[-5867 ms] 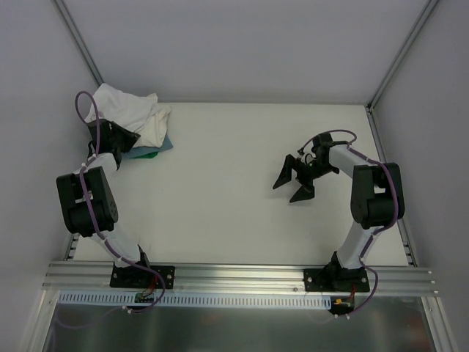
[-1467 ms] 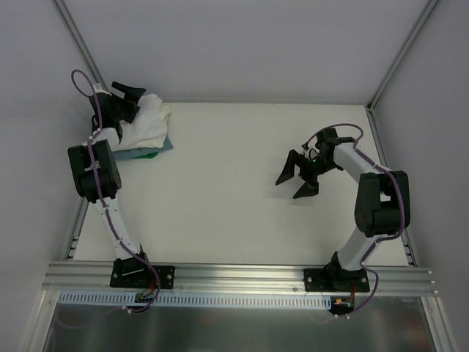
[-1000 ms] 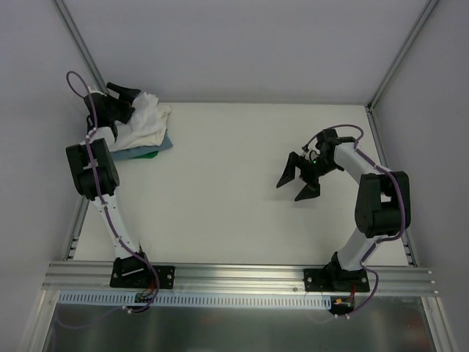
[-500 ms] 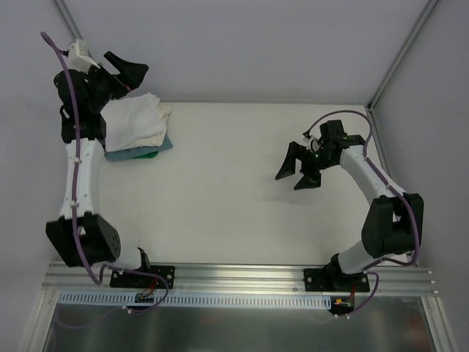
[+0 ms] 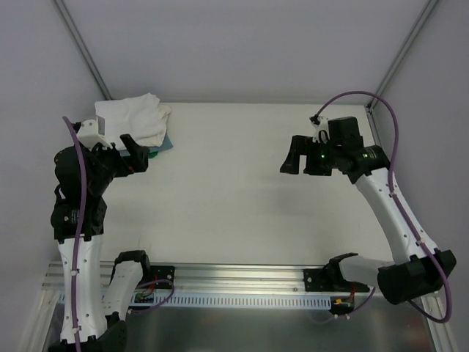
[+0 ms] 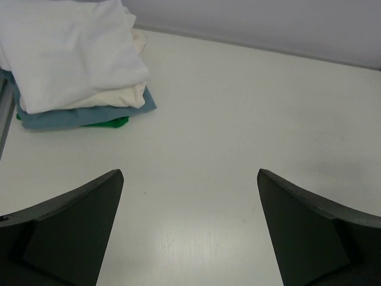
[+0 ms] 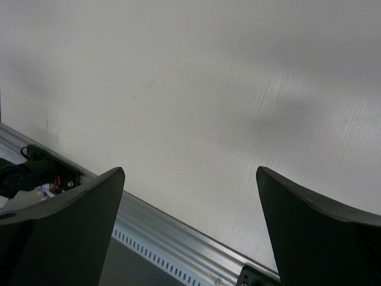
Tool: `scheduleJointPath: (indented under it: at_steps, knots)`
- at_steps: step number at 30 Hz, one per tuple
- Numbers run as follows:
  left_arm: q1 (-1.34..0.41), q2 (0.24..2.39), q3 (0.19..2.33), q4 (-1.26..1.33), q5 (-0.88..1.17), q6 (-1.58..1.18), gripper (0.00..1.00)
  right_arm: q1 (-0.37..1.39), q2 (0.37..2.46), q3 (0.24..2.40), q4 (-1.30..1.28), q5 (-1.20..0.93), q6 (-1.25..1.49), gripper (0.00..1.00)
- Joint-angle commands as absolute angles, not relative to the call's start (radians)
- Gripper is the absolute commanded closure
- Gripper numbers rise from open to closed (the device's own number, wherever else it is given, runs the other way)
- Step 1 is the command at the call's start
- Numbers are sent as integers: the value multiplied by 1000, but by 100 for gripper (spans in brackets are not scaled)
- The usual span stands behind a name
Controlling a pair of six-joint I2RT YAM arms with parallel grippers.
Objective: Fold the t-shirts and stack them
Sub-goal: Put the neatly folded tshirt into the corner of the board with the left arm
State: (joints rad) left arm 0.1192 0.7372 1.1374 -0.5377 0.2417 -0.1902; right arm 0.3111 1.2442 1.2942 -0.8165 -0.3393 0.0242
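Two grippers hang over the white table (image 5: 234, 213), both with jaws spread wide and nothing between them. At the near edge, the aluminium rail (image 7: 178, 241) shows under the right gripper (image 7: 187, 232), which sits over bare tabletop on the right side (image 5: 302, 163). The left gripper (image 5: 141, 154) is on the left side, near the back. The t-shirts (image 5: 135, 117) lie just beyond it in the far left corner, untouched. In the left wrist view they (image 6: 71, 53) are ahead and left of the fingers, a folded white stack on a teal-blue cloth (image 6: 89, 116) and a green cloth (image 6: 108, 123).
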Motion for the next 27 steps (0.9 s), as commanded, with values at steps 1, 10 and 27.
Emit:
scheduleJointPath:
  at_steps: [1, 10, 27]
  knots:
    - [124, 712, 1120, -609, 233, -117, 1, 321, 1106, 1341, -747, -221, 9, 0]
    - [123, 608, 1031, -523, 279, -23, 1, 321, 991, 1344, -767, -26, -89, 0]
    - [95, 667, 1040, -428, 373, -9, 1, 321, 916, 1258, -742, -12, -26, 1]
